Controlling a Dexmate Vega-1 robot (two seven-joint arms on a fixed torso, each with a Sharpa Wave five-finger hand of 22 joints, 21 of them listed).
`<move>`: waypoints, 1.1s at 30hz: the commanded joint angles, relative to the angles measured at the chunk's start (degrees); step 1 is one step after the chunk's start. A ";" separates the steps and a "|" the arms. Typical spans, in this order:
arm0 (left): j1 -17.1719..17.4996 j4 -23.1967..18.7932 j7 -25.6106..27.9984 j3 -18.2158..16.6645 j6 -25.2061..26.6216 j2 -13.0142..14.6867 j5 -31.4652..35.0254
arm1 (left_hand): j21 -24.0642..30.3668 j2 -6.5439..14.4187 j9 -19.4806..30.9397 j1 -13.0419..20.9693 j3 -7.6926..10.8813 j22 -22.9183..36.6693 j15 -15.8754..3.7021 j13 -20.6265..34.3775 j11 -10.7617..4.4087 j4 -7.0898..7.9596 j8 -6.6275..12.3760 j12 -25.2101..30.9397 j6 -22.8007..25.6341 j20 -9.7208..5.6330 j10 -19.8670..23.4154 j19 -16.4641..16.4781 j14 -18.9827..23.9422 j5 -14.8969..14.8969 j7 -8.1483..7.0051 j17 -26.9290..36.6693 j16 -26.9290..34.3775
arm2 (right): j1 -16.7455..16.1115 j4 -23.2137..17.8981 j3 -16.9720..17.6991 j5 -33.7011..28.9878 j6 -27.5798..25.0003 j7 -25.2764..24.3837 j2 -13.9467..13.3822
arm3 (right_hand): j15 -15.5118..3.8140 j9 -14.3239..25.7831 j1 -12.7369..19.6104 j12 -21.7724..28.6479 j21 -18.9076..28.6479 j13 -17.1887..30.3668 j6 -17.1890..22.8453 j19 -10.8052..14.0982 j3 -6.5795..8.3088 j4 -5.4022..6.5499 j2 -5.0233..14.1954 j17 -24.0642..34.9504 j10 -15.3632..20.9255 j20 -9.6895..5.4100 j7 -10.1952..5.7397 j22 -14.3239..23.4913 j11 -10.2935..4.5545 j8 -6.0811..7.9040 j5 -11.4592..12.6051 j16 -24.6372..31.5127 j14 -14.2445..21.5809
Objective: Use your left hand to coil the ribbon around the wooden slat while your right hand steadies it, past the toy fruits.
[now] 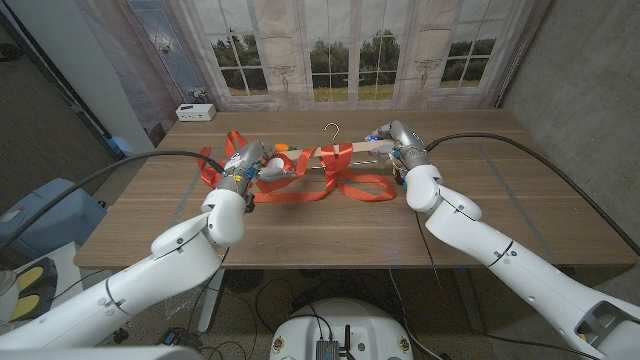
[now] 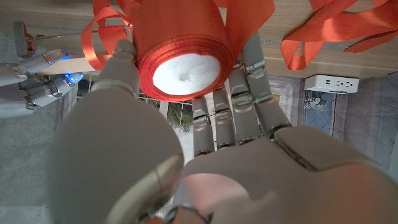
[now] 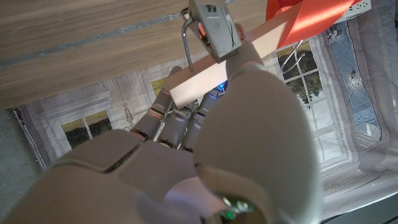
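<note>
Two hands: both are engaged, one at each end of the work above the table (image 1: 470, 215).
Left hand (image 1: 243, 165): it grips the ribbon spool (image 2: 180, 53) between thumb and fingers (image 2: 233, 109), the white core facing the wrist camera; it sits at the left part of the slat.
Right hand (image 1: 395, 143): it holds the far right end of the wooden slat (image 3: 249, 59), thumb on top near a metal clip and hook (image 3: 208, 25); the hold looks close to the tip.
Ribbon (image 1: 330, 188): orange, lying in slack loops in front of the slat and trailing behind the left hand; a stretch already crosses the slat near the right hand.
Slat: it reads as the bar of a hanger, wire hook (image 1: 331, 128) standing at its middle, held up above the table between the hands.
Toy fruits: something small and orange shows by the left hand, but the head view is too coarse to say what it is.
Risk, slack: loose loops could snag on the wire hook or tangle as the spool circles, leaving uneven turns.
Risk, pivot: with the slat held only at one end, a tug on the ribbon could swing or roll it.
Risk, spool: a wide wrist turn could let the spool slip from the fingers.
</note>
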 commanded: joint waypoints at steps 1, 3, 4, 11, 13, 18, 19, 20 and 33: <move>-2.28 2.32 -2.22 3.55 2.09 -0.09 1.48 | -0.27 14.11 5.15 14.42 5.22 0.05 -17.78 8.45 -12.93 -0.19 0.00 -0.23 11.22 -5.45 13.32 -1.52 14.37 0.49 -1.78 0.22 0.52 | 4.48 2.62 -3.61 2.01 -4.60 4.93 0.07 | -7.34 0.11 4.72 1.48 0.26 2.52 -0.44 -0.02 1.16 0.82 6.99 0.41 2.37 0.04 -0.07 -0.01 0.75 -0.16 -0.18 -0.09 -0.17; -2.71 2.59 -2.78 4.05 2.42 -0.04 1.55 | -0.29 14.13 5.11 14.43 5.20 0.05 -17.79 8.48 -13.04 -0.17 -0.05 -0.28 11.22 -5.48 13.22 -1.57 14.35 0.48 -1.71 0.18 0.49 | 5.18 3.10 -4.18 2.34 -5.27 5.62 0.05 | -7.24 0.12 4.65 1.43 0.29 2.52 -0.60 -0.04 1.18 0.87 7.03 0.46 2.24 0.11 -0.19 -0.01 0.78 -0.22 -0.21 -0.11 -0.23; -2.98 2.69 -3.10 4.35 2.66 0.03 1.64 | -0.29 14.13 5.10 14.44 5.19 0.05 -17.79 8.49 -12.98 -0.16 -0.07 -0.29 11.19 -5.51 13.22 -1.58 14.34 0.48 -1.69 0.16 0.47 | 5.52 3.32 -4.44 2.54 -5.54 6.02 0.00 | -7.21 0.12 4.62 1.41 0.31 2.52 -0.62 -0.03 1.21 0.91 7.09 0.47 2.19 0.07 -0.22 -0.01 0.80 -0.23 -0.21 -0.11 -0.22; -5.27 3.27 -5.33 6.67 4.60 0.46 2.73 | -0.33 14.12 4.93 14.62 5.14 0.05 -17.82 8.27 -12.93 -0.21 -0.34 -0.55 10.98 -5.57 13.20 -1.61 14.08 0.47 -1.74 0.11 0.34 | 7.90 4.09 -6.20 3.65 -8.41 8.50 -0.35 | -6.83 0.14 4.10 0.99 0.43 2.28 -1.12 -0.25 1.47 1.34 7.50 0.21 1.52 0.37 -0.05 -0.01 0.98 -0.43 -0.35 -0.90 -1.22; -6.19 3.35 -6.47 7.41 5.33 0.67 2.90 | -0.75 13.89 4.81 14.74 5.13 0.06 -17.73 7.99 -12.95 -0.31 -0.70 -0.98 10.40 -5.33 12.74 -2.91 13.43 0.50 -1.97 -0.12 -0.07 | 8.89 4.09 -6.81 4.10 -9.93 9.83 -0.52 | -6.52 0.12 3.38 0.57 0.36 2.15 -1.72 -0.74 1.62 1.84 7.70 -0.40 0.67 0.62 -0.15 -0.02 1.02 -0.70 -0.47 -1.87 -2.22; -10.70 3.14 -12.14 11.07 9.28 1.83 3.89 | -2.33 12.57 3.86 14.15 4.41 -0.19 -17.55 6.67 -12.81 0.06 -3.22 -3.91 6.21 -4.23 8.72 -5.40 8.10 0.61 -3.41 -2.14 -3.16 | 10.27 4.51 -7.63 5.13 -10.96 11.06 -0.95 | -4.98 -0.17 -0.17 -2.65 0.51 1.12 -7.61 -1.36 1.67 3.40 6.75 -2.98 -5.35 1.45 -0.41 -0.10 1.68 -3.28 -1.06 -4.86 -4.81; -11.62 3.07 -13.34 11.79 9.97 2.12 3.99 | -2.84 11.80 3.67 13.99 4.08 -0.15 -17.42 6.38 -12.70 -0.01 -3.60 -4.60 5.41 -3.55 7.98 -6.54 6.42 0.57 -3.85 -2.66 -3.92 | 10.38 4.59 -7.72 5.23 -11.23 10.90 -0.88 | -4.79 -0.29 -0.63 -3.56 0.51 0.98 -9.03 -1.52 1.92 3.43 6.61 -3.53 -7.16 1.55 -0.44 -0.13 2.01 -3.84 -1.06 -5.29 -5.06; -12.50 3.03 -14.51 12.45 10.55 2.41 4.04 | -2.97 11.51 3.53 13.52 3.78 -0.15 -17.52 6.14 -12.79 0.24 -3.74 -5.16 5.07 -3.50 7.41 -6.52 5.42 0.51 -4.06 -2.99 -4.30 | 10.47 4.69 -7.81 5.36 -10.81 10.91 -1.08 | -4.58 -0.37 -1.20 -4.34 0.51 0.81 -10.18 -1.61 1.85 3.51 6.23 -3.79 -8.60 1.79 -0.54 -0.16 2.65 -4.22 -1.09 -5.64 -5.72; -19.08 2.24 -22.05 17.02 14.80 4.58 3.90 | -14.73 5.65 -5.53 -0.54 -4.99 -0.08 -8.32 -0.86 -10.63 3.42 -5.07 -16.75 -21.01 8.30 -13.81 -24.19 -26.23 0.38 -8.29 -11.37 -7.04 | 12.96 5.66 -9.35 6.98 -11.02 13.15 -2.16 | -0.84 -1.25 -10.73 -14.05 -1.32 -1.24 -27.55 -5.16 -1.43 5.48 1.64 -7.06 -24.01 4.18 -1.72 -0.35 4.16 -5.20 0.54 -7.86 -17.35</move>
